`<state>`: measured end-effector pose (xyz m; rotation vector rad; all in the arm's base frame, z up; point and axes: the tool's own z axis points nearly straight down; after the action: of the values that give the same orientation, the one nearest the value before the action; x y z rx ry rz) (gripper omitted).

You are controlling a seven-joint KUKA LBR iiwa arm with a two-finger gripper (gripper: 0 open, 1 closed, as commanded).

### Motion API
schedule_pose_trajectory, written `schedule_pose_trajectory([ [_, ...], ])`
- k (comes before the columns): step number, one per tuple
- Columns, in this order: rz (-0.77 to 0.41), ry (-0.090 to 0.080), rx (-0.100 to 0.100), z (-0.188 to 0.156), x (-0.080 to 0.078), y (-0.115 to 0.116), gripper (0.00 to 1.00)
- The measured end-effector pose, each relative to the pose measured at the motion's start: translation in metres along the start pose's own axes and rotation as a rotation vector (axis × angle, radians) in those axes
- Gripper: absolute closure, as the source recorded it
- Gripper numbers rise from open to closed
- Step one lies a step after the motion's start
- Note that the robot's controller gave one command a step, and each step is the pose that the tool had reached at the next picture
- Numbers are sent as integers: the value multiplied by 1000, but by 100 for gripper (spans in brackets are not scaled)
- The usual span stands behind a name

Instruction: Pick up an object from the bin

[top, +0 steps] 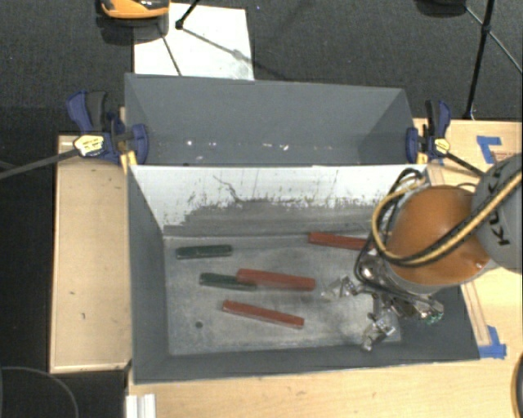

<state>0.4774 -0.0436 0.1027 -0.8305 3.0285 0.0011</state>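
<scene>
Three red bars [275, 279], two green bars [204, 252], flat on bin floor [196, 328].

Dark floor [49, 49] spreads far from the gripper [377, 326], toward the view's top left; a white sheet [225, 24] lies there, beside what may be an orange tape measure [135, 8].

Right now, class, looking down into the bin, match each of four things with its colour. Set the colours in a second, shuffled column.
Things:
1. stick nearest the front wall
2. stick farthest left
3. bin
4. wrist cover

Colours:
a. grey
b. orange
c. red
d. dark green

Pairs: 1-c, 2-d, 3-a, 4-b.
</scene>
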Motion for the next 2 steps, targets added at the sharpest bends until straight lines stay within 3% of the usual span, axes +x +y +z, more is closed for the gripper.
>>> schedule_pose_trajectory([
  [1,-49,-1,1,1,-23,16,0],
  [2,37,0,0,8,-38,32,0],
])
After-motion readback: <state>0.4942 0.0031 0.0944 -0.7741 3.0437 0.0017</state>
